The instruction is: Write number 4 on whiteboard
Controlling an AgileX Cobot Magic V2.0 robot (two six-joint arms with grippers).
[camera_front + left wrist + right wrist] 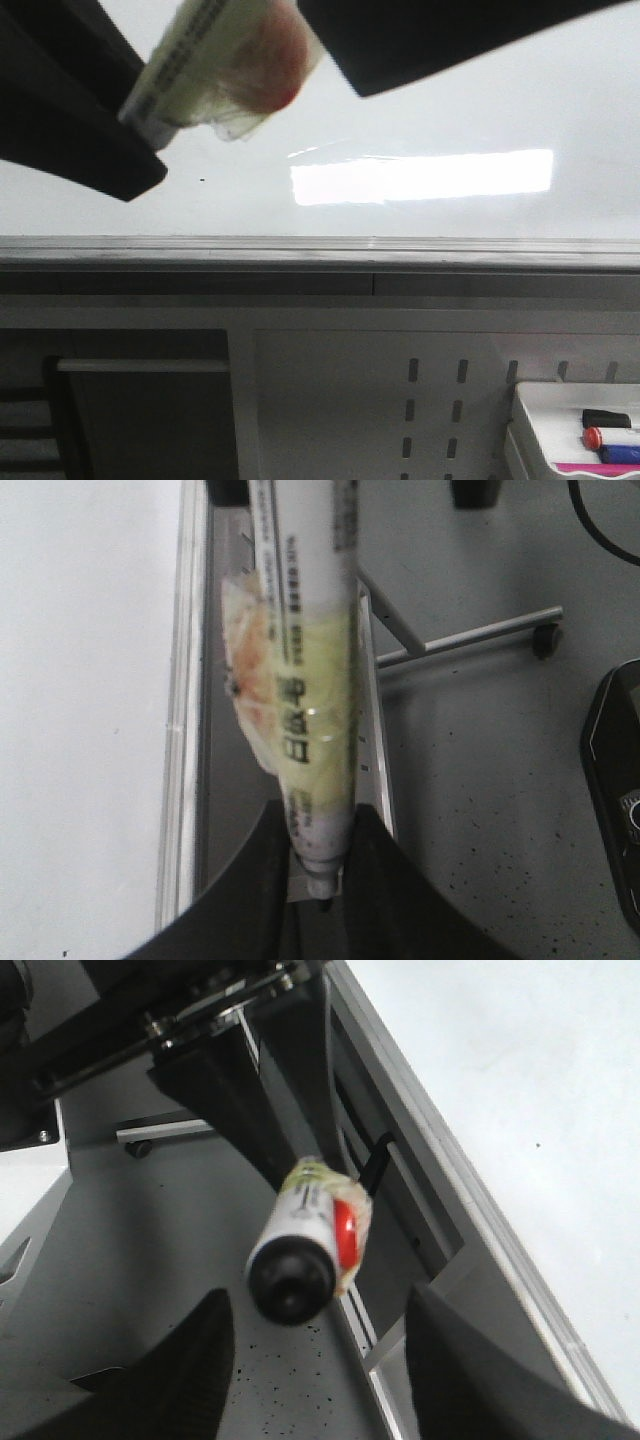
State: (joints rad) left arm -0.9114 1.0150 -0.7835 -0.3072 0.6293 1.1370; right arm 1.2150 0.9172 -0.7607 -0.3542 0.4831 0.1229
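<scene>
Left pincer [318, 865] clenched on marker [305, 670], right pincer [315, 1360] released; whiteboard [450, 100] beside them bears no 4 yet; risk: cap possibly on, handover slip.

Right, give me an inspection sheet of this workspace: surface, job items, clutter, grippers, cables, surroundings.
Surface: whiteboard glossy, with a bright light reflection and one tiny black dot.
Job's things: no number 4 on the visible board yet; marker with crumpled tape around its barrel, off the board.
Clutter: white tray below the board, holding spare markers.
Grippers: left gripper shut on the marker; right gripper open, empty, close to the marker's black end.
Cables: one black cable on the floor.
Surroundings: perforated panel under the board; speckled grey floor; wheeled metal leg.
</scene>
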